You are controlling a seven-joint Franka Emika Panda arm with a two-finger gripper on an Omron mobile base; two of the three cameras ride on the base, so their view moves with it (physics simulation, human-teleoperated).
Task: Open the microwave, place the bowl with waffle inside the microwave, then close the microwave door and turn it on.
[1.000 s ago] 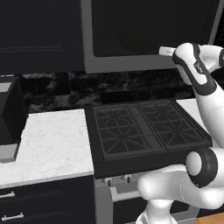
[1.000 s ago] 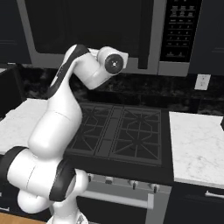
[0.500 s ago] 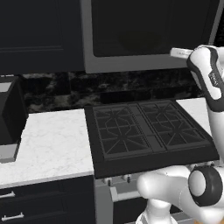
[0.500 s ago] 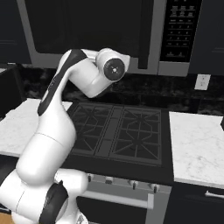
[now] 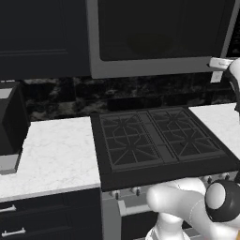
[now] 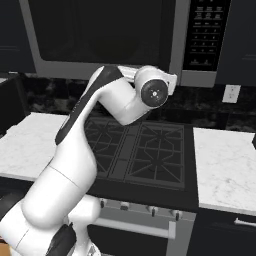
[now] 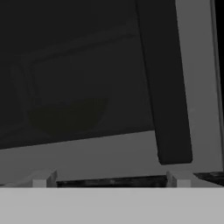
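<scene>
The microwave (image 5: 154, 37) hangs above the stove, and its microwave door (image 6: 100, 35) of dark glass in a grey frame lies flush and shut. In the hand view the door's dark bar handle (image 7: 164, 87) stands close ahead, right of centre. My gripper (image 7: 109, 179) is open, its fingertips (image 7: 41, 178) spread wide just under the door's lower frame with nothing between them. From the left base view the gripper (image 5: 218, 63) sits at the microwave's lower right corner. A dim round shape (image 7: 68, 116) shows behind the glass; I cannot tell whether it is the bowl.
The black cooktop (image 5: 159, 140) lies below the microwave. White marble counters (image 5: 51, 154) flank it, with a black boxy appliance (image 5: 9, 122) at far left. The microwave's control panel (image 6: 205, 35) is right of the door, and a wall outlet (image 6: 231, 93) is below it.
The hand has swung to the right toward the microwave's lower right corner, and the fingers have spread wider.
</scene>
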